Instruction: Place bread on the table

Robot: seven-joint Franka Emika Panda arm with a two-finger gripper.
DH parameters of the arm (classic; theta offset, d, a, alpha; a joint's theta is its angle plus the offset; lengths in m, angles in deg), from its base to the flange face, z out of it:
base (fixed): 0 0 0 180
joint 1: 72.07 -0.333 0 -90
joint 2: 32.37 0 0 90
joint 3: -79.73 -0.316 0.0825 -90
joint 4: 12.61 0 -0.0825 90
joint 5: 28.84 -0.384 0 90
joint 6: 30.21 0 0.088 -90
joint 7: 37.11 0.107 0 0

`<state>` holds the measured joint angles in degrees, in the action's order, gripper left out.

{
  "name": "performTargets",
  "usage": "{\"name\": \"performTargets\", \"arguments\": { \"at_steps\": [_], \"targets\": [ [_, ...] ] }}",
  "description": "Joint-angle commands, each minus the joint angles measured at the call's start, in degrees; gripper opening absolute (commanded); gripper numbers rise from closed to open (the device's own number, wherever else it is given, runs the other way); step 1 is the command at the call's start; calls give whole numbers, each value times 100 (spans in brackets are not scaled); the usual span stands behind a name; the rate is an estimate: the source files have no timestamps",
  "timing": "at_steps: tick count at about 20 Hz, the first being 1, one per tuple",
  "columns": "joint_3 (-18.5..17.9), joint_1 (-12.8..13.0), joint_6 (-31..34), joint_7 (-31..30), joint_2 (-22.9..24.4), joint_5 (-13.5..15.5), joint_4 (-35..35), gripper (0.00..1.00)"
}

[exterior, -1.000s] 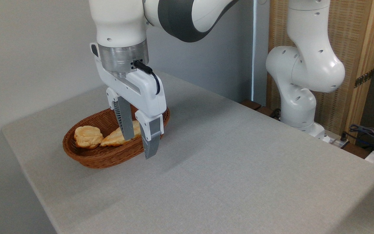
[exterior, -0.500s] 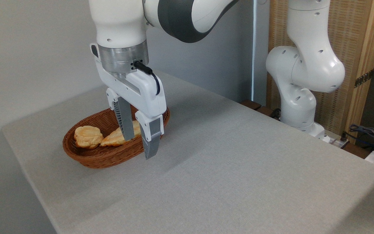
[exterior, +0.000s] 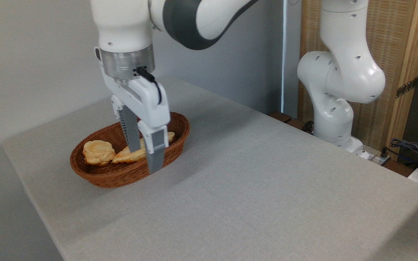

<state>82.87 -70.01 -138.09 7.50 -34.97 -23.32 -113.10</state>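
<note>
Fixed camera view showed a large flat table with a light grey, cloth-like surface and rounded corners. Near its far left corner stood a brown oval wicker basket with a woven wall and a raised rim. At the left end of the basket lay the small round golden-orange bun, knotted, with ridged swirls on its top. Just beside it, to the right, lay a longer, paler leaf-shaped loaf with scored ridges; their ends looked touching.

The white robot arm's two-finger gripper pointed down over the middle of the basket, in front of the loaf. Its grey ribbed fingers were spread apart and held nothing. The nearer finger reached down past the front rim of the basket in the picture; if it touched the rim, I cannot tell. The bun was apart from both fingers, to their left.

From the basket to the near edge and to the right edge, the table surface was bare and smooth. Beyond the right edge stood the arm's white base, and behind it a woven screen in a wooden frame.
</note>
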Motion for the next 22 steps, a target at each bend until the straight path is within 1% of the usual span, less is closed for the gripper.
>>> {"name": "performTargets", "arguments": {
  "at_steps": [1,4,7,9,10,12,16,19,21,22],
  "targets": [
    [379,31,-408,65,-118,10,-41,100],
    [643,31,-497,293,-188,19,-41,100],
    [985,31,-497,460,-294,2,-32,100],
    [1100,31,-497,565,-347,-7,-32,100],
    [1231,31,-506,688,-399,-33,-32,100],
    [1381,31,-523,916,-461,-60,-23,100],
    [1610,31,-883,1321,-593,-78,-32,100],
    [1663,31,-1067,1339,-725,-78,-32,100],
    [1812,31,-1330,1339,-856,-78,-32,100],
    [1830,31,-1401,1331,-883,-78,-32,100]
  ]
}}
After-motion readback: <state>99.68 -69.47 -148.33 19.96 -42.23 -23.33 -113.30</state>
